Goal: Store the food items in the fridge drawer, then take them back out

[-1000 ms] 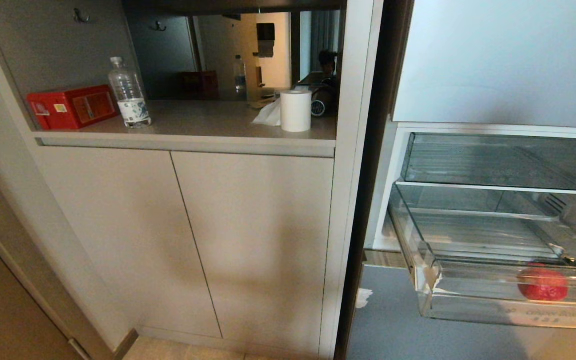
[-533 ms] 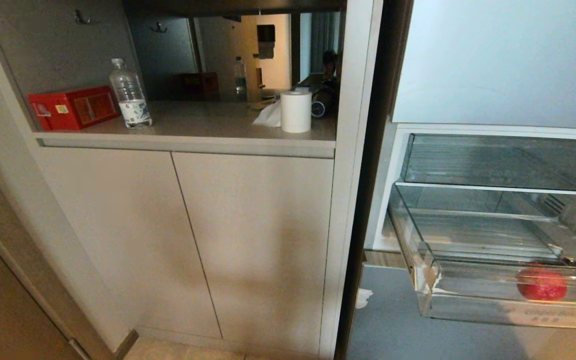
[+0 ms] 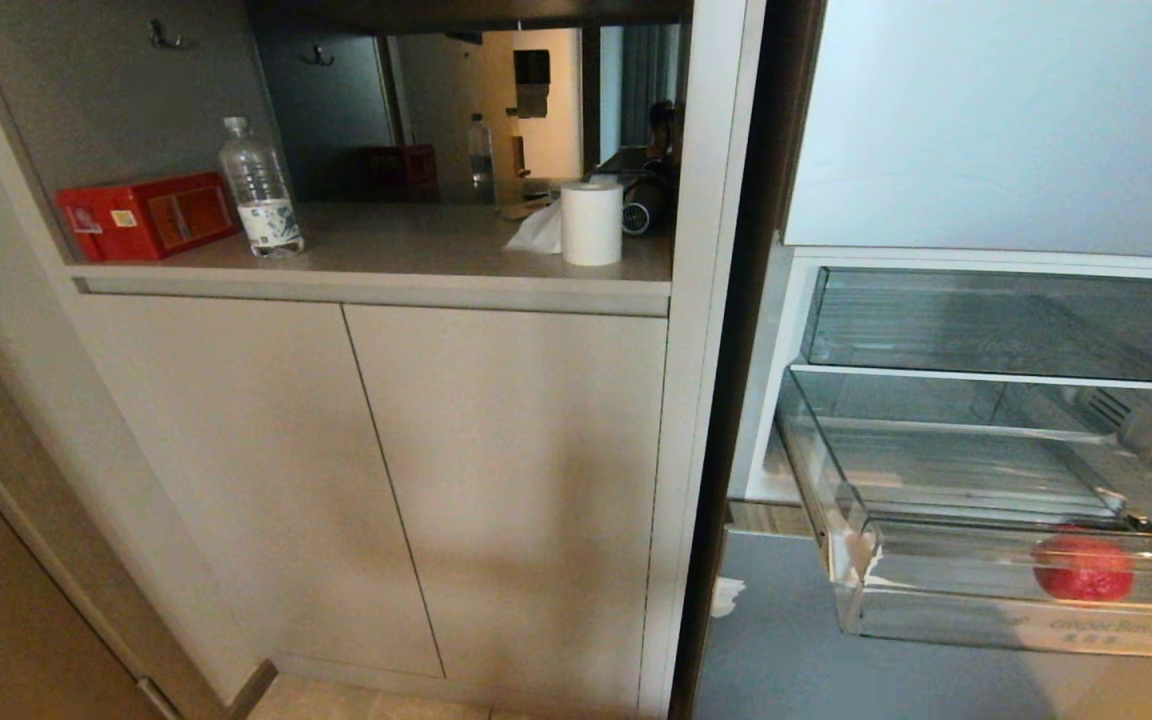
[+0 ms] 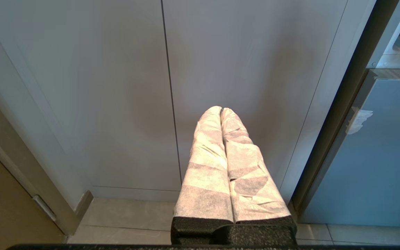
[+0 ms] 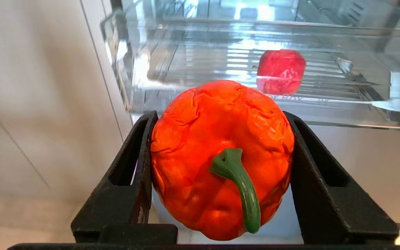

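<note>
At the open fridge, the right gripper (image 5: 221, 166) clamps an orange pepper (image 5: 221, 156) between its black jaws, green stem toward the wrist, just short of the pulled-out clear drawer (image 3: 936, 620). A red fruit (image 3: 1083, 568) already lies on the drawer's ribbed floor, close behind the tall front wall toward the robot's right. The left gripper (image 4: 222, 114), wrapped fingers (image 4: 207, 166) pressed together and empty, hangs low facing the grey cabinet doors (image 4: 116, 86).

Whether the pepper is going in or coming out cannot be told. If it is going in, it should be lifted clear of the front wall and brought down onto bare ribbing to the left of the fruit. The jaws should part only once it rests, so it neither drops nor knocks the fruit rolling.
</note>
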Robot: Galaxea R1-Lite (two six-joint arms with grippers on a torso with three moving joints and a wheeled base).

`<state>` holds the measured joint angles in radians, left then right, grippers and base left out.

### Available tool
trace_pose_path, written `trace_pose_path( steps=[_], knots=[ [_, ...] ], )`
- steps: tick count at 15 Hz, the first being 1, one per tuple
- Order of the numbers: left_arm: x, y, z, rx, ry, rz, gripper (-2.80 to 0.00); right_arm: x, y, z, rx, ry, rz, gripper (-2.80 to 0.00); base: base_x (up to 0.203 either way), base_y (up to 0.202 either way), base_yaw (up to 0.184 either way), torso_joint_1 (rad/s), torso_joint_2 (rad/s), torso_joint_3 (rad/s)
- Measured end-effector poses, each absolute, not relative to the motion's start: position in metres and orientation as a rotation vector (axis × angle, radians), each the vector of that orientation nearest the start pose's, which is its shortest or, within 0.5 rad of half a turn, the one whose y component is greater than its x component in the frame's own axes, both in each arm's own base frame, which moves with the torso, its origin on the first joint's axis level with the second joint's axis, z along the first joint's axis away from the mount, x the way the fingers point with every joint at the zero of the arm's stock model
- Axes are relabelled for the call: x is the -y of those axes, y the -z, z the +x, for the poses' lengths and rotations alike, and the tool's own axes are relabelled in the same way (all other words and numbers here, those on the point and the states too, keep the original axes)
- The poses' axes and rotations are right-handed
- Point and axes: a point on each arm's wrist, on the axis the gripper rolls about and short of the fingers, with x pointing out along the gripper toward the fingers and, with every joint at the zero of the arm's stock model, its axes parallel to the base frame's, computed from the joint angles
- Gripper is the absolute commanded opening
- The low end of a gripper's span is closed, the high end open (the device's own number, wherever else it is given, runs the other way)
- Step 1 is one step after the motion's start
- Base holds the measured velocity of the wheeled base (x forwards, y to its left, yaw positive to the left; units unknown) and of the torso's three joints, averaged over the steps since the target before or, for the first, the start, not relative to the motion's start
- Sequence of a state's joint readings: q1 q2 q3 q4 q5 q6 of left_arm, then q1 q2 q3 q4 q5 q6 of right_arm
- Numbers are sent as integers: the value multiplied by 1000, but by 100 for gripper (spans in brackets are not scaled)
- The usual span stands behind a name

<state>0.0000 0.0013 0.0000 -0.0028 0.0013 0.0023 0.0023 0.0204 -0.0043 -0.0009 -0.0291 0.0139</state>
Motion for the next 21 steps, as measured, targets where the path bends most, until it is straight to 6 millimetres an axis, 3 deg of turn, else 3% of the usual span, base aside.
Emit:
trace_pose_path(
  steps=[11, 21],
  knots=[
    [0, -76, -23, 1, -1, 2, -280, 1, -75, -23, -1, 28, 21, -280, 0, 0, 0, 0, 0, 0],
    [0, -76, -23, 2, -1, 2, -280, 1, -75, -23, -1, 31, 27, -280, 0, 8, -164, 2, 1, 3]
  ],
)
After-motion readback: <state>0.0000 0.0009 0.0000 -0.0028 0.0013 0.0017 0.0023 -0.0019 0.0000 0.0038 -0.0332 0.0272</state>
